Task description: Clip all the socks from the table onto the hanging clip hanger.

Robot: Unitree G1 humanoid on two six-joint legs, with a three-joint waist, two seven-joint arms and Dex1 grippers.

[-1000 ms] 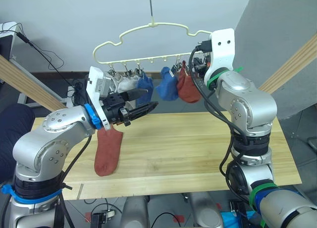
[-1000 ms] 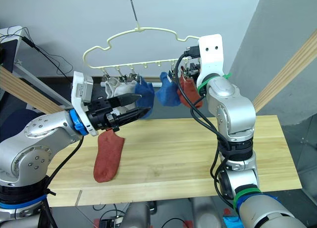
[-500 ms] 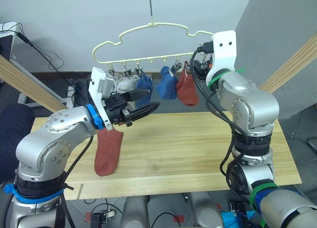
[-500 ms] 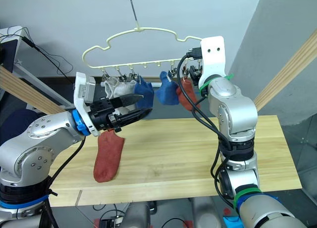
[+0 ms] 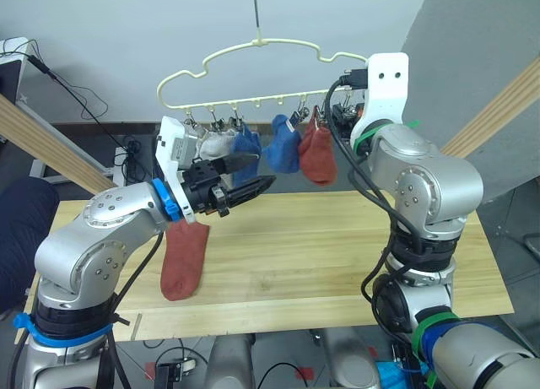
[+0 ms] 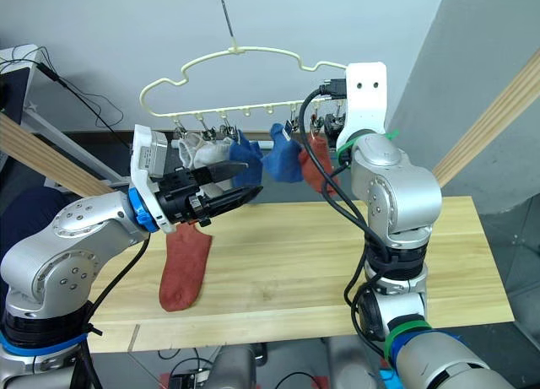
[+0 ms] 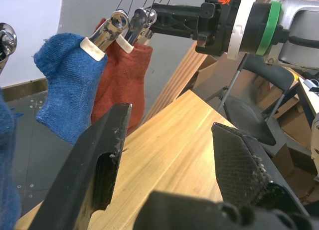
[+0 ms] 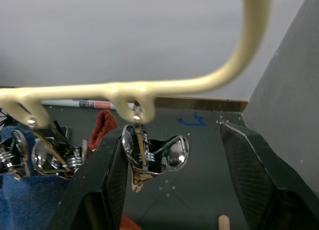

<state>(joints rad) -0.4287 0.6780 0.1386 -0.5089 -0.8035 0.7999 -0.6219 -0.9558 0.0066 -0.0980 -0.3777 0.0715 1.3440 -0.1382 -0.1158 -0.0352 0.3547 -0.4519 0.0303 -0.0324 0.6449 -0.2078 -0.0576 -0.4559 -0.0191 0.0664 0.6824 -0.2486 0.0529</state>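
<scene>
Left hand [image 5: 251, 174] has stayed at the same height, fingers apart and empty. Right hand [image 8: 174, 175] remains spread around a hanger clip [image 8: 149, 157]. One rust-red sock [image 5: 184, 258] stays on the surface [image 5: 337, 254].

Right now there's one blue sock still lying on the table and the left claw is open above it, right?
Not quite. The sock lying on the table is rust-red, not blue; the left eye view shows it. The blue socks already hang from the clip hanger. The rest holds: the left claw is open above it.

no legible text, brand names or numbers anywhere
</scene>
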